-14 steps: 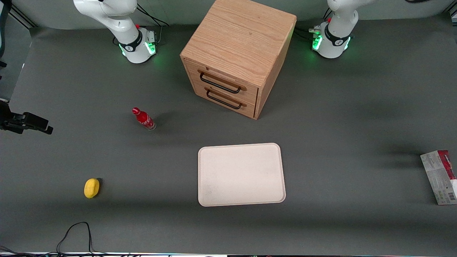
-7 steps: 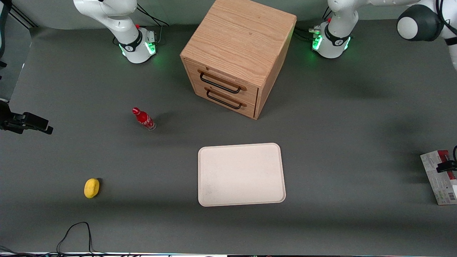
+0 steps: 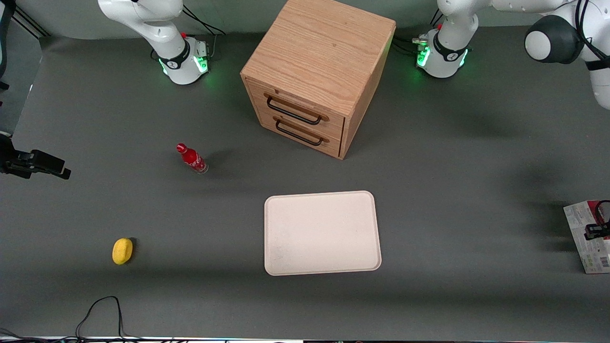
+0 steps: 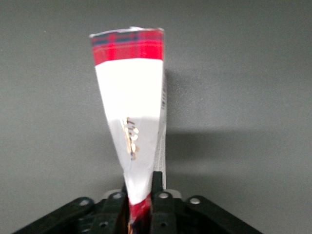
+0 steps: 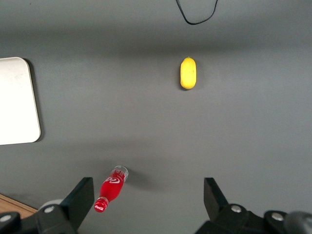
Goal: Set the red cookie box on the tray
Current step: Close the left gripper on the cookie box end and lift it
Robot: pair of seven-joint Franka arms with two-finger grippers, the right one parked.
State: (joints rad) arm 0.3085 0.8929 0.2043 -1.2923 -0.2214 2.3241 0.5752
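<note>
Now, step: we are gripping the red cookie box (image 4: 132,122), well away from the tray (image 3: 322,232), toward the working arm's end.
Claw (image 4: 141,197): closed on the box's narrow edge.
Next: we are needing a lift and carry over the tray.

Dark grey table (image 3: 143,295), wooden drawer cabinet (image 3: 314,71)

The red cookie box (image 3: 587,237), a flat carton with a grey-white printed face, barcode and red tartan narrow side, sits at the working arm's end of the worktop, pinched by the claw (image 4: 141,195), well apart from the bare cream-white tray (image 3: 322,233) with rounded corners.
</note>
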